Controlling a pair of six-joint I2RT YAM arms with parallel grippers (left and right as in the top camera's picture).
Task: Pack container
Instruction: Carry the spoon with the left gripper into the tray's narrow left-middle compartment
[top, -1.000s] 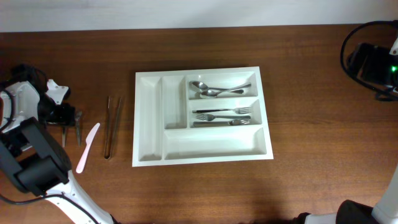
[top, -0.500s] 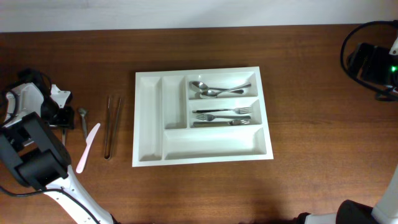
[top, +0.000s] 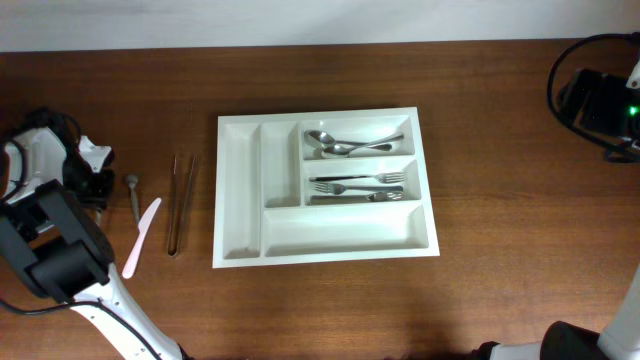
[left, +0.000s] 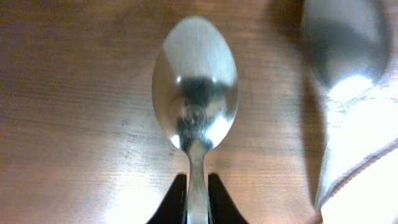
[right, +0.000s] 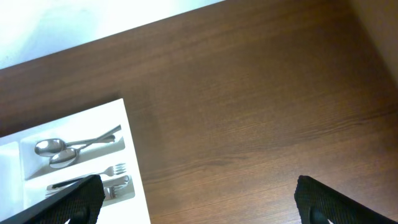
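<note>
1. Steel spoon (left: 194, 87) – its handle is pinched between the closed fingers of the left gripper (left: 197, 180), at the table's far left.
2. Pink knife (top: 141, 236) and tongs (top: 180, 203) lie between that gripper and the container (top: 240, 200).
3. Container sits mid-table, well right of the left gripper – two spoons (top: 345, 143) in its top wide compartment, forks (top: 365, 181) in the middle one.
4. Right gripper (right: 199, 186) hangs fully spread, holding nothing.

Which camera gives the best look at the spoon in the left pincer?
Left wrist: the spoon fills the frame, its handle between the left pincer's fingers. Overhead, it is hard to make out by the arm; the right wrist view misses it.
</note>
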